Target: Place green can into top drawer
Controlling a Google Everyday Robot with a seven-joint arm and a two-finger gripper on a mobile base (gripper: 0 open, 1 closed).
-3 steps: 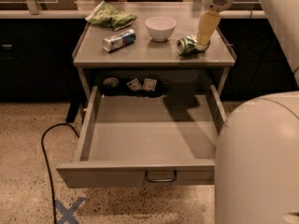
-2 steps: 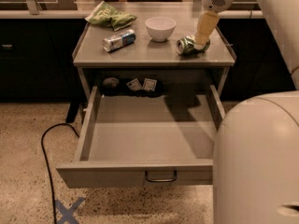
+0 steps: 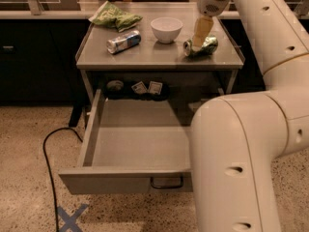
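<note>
The green can (image 3: 208, 45) lies on its side at the right of the grey table top (image 3: 154, 57). My gripper (image 3: 197, 44) comes down from above and its tip is at the can's left end, touching it or just over it. The top drawer (image 3: 120, 180) is pulled wide open below the table, and the part of its inside that I see is bare. Its dark loop handle (image 3: 166, 182) shows on the front. My arm (image 3: 231, 168) hides the drawer's right side.
A white bowl (image 3: 166, 29), a silver-and-blue can (image 3: 124, 41) on its side and a green snack bag (image 3: 115, 16) are on the table top. Small items (image 3: 147, 87) sit in the shadow behind the drawer. A black cable (image 3: 48, 149) and a blue tape cross (image 3: 70, 217) are on the floor at the left.
My gripper has shifted slightly left and down toward the green can. The can, the drawer and the other things have not moved.
</note>
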